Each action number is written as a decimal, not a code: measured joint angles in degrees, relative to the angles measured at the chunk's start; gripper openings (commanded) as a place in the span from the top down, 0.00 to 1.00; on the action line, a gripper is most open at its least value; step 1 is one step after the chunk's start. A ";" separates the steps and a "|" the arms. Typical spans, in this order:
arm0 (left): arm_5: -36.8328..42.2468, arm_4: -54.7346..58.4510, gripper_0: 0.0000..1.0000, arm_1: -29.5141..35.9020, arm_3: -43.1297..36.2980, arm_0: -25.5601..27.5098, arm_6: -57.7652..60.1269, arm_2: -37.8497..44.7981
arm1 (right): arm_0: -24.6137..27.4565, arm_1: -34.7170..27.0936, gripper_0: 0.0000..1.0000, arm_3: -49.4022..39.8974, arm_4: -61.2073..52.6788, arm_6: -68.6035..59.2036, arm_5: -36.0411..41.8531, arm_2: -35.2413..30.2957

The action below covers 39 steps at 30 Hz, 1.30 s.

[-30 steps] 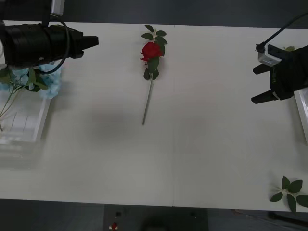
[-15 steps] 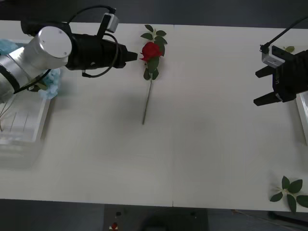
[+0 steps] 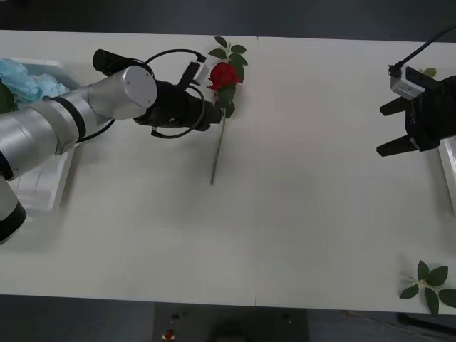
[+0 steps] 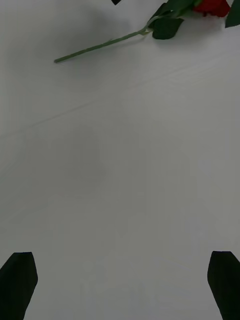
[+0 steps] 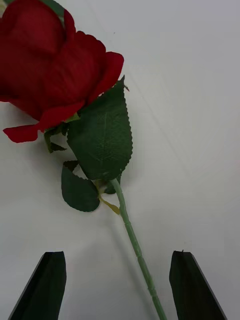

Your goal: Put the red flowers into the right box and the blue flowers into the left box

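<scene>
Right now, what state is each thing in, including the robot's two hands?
Rose: lying flat on the table, not gripped.
Left hand: open, fingers either side of the rose's stem.
Right hand: open, empty, by the table's right edge.
Blue flowers: already in the left box.
Leaf sprig: loose on the table.

A broad white table [image 3: 299,235], matte and evenly lit, spanning the front view from side to side, with a faint seam running from its far edge to its near edge about the middle. Beyond the far edge a dark strip of room, featureless; below the near edge a dark grey floor [image 3: 85,320] with a small red mark near the middle. Soft shadows on the tabletop, no hard glare anywhere. At the near right corner a loose green leaf sprig [image 3: 429,281] lying flat.
</scene>
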 measured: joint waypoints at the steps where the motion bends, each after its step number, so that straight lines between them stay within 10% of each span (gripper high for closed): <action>1: 0.00 0.36 0.41 -0.33 0.56 0.00 0.75 0.28 | 0.00 0.00 0.00 0.21 -0.51 0.00 0.00 0.00; 19: -0.86 -1.24 0.47 -1.07 4.82 -3.46 30.56 -7.63 | 0.00 0.00 0.00 4.51 -9.01 0.00 0.00 0.00; 37: -7.71 -4.99 0.47 -8.17 9.58 -6.25 35.08 -9.03 | 0.00 0.00 0.00 5.66 -9.01 0.00 0.93 0.00; 39: -7.97 -4.99 0.25 -9.20 10.27 -6.25 35.09 -9.03 | 0.00 0.00 0.00 5.93 -9.59 0.00 0.89 0.00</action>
